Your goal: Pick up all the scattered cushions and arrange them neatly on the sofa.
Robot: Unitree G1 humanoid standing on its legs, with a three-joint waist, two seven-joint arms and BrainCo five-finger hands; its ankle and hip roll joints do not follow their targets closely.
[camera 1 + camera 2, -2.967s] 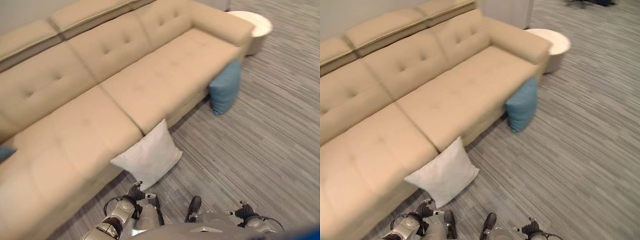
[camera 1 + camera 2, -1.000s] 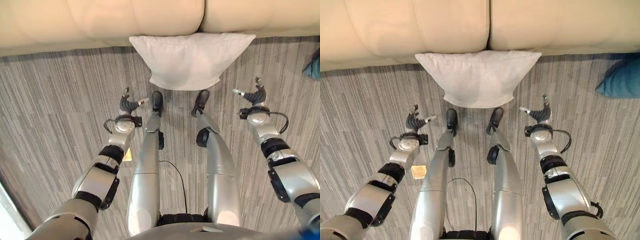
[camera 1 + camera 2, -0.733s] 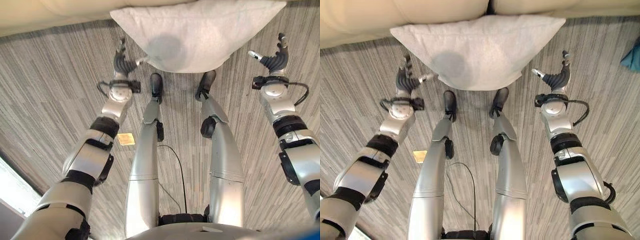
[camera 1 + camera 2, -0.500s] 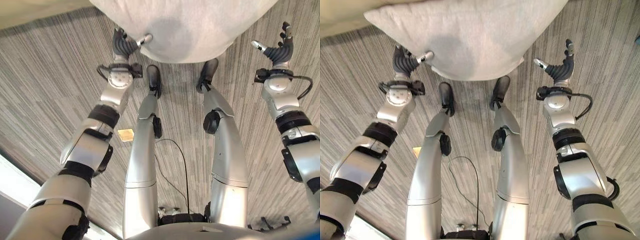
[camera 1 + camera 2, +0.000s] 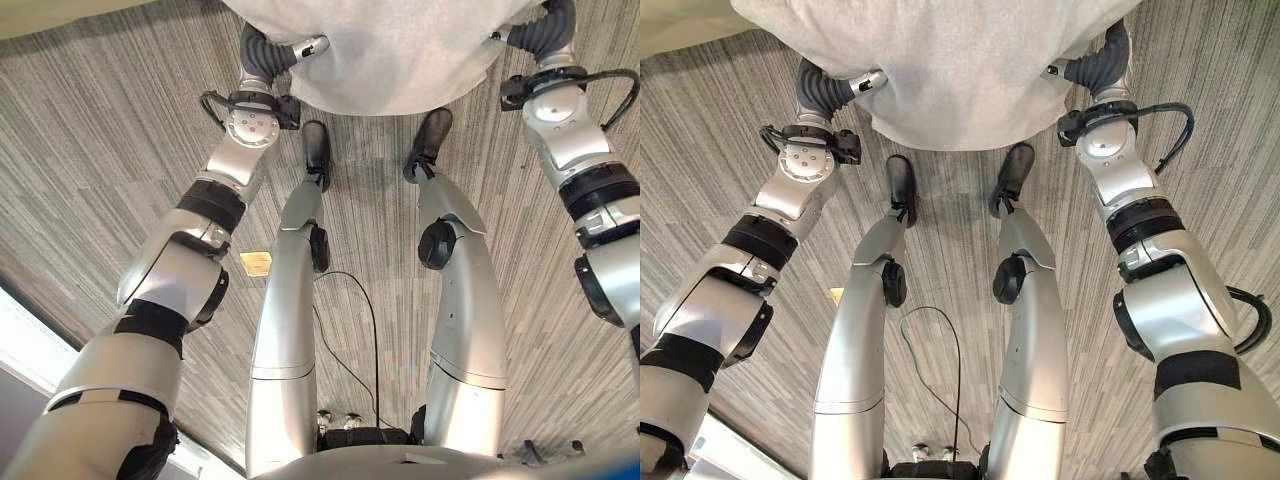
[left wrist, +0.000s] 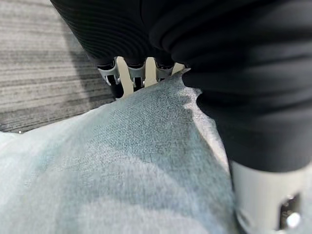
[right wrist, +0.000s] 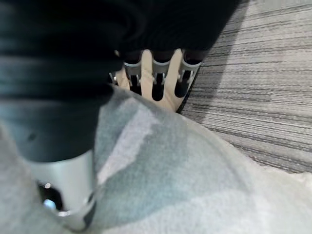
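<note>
Now, both hands on the cushion (image 5: pixel 940 70).
Left hand (image 5: pixel 262 55) and right hand (image 5: pixel 540 30) are about to clamp its edges; next, lift onto the sofa.

We see a matt woven-cloth cushion (image 5: pixel 940 70), our hands' (image 5: pixel 262 55) ribbed rubbery covers, glossy metal thumbs, striped low-pile carpet (image 5: pixel 90 150).

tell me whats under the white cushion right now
Striped grey carpet shows past the white cushion's edges. The left hand and right hand reach in at its sides; their fingers and the floor beneath are covered.
</note>
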